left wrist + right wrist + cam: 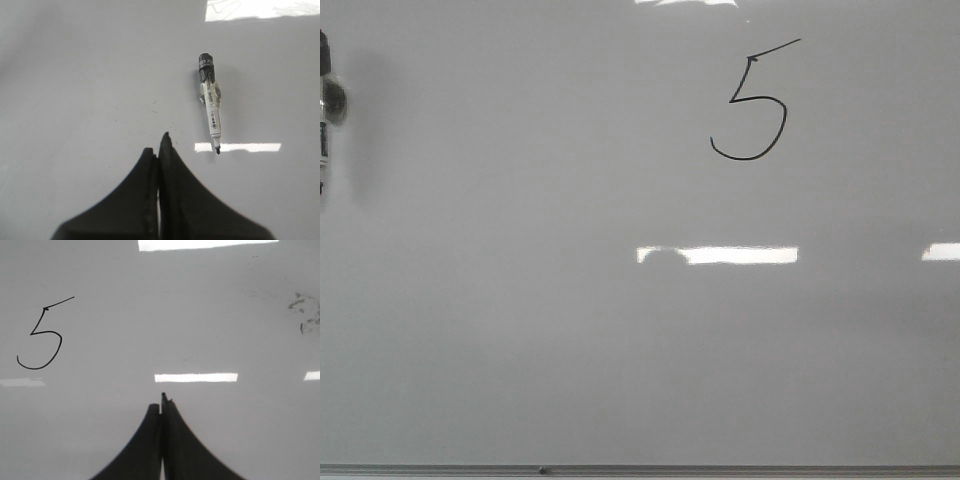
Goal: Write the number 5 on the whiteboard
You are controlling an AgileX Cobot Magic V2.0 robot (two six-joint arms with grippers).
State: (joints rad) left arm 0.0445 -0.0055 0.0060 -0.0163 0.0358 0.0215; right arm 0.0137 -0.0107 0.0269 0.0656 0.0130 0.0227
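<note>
Where marker (210,99) lies, whiteboard (520,350) apparently unobstructed.

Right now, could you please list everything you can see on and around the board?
whiteboard: one, glossy pale grey, fills every view, thin grey metal edge along the near side.
number 5: one, thin black, drawn on the board's upper part, just right of centre.
marker: one, clear barrel with black cap end, lying uncapped on the board at the far left.
smudges: faint grey, seen in both wrist views.
left hand: black, shut, empty.
right hand: black, shut, empty.
</note>
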